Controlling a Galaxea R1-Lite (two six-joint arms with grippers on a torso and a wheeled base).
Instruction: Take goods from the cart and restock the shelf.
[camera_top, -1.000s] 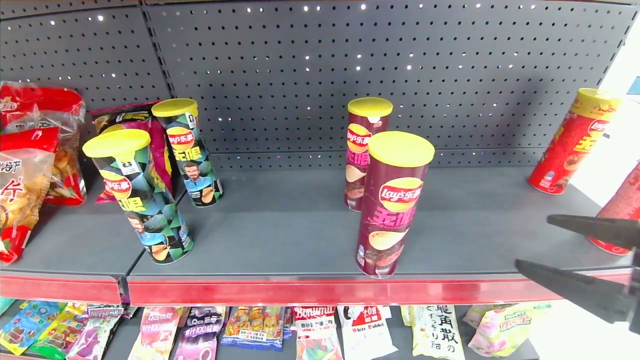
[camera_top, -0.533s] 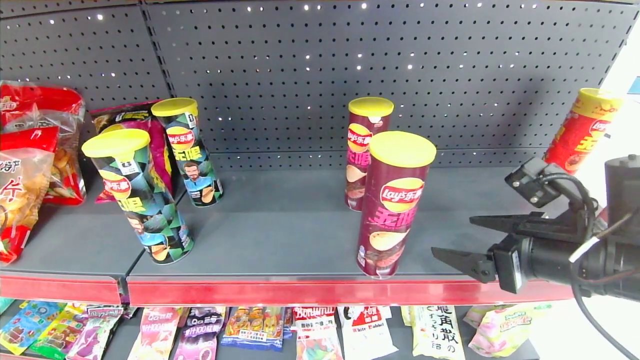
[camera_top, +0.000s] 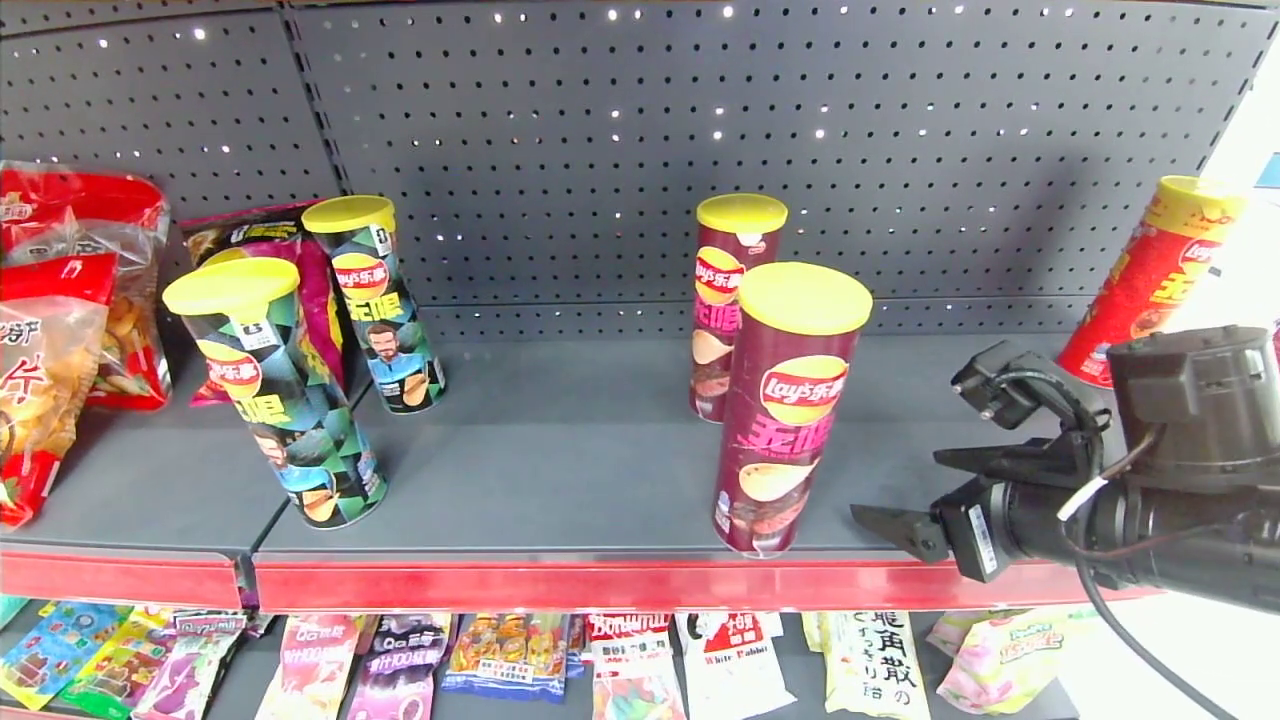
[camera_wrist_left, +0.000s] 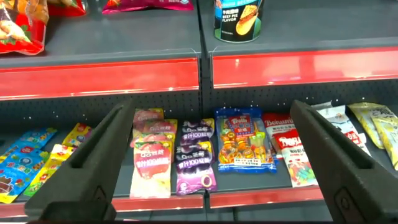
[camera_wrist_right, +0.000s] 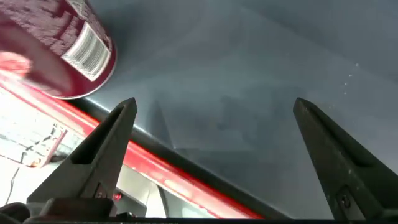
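Right gripper (camera_top: 900, 487) sits at shelf level, just right of the near maroon chip can (camera_top: 790, 400). Jaws are spread wide with nothing between them. The can stands upright on the grey shelf (camera_top: 560, 460), right at the red front lip (camera_top: 600, 582). A second maroon can (camera_top: 725, 290) stands farther back.

My read: the can was already standing there, so the step is getting the arm in clean. Keep the jaws wide and move on left toward the can, with care (tall narrow can at the lip, one nudge and it tips). The lower fingertip is near the can's base, so watch that one. The red can (camera_top: 1150, 280) stands far right behind the arm, so don't swing toward the back.

Left gripper (camera_wrist_left: 210, 109) faces the snack packets (camera_wrist_left: 242, 140) on the lower shelf, fingers also wide apart and empty.
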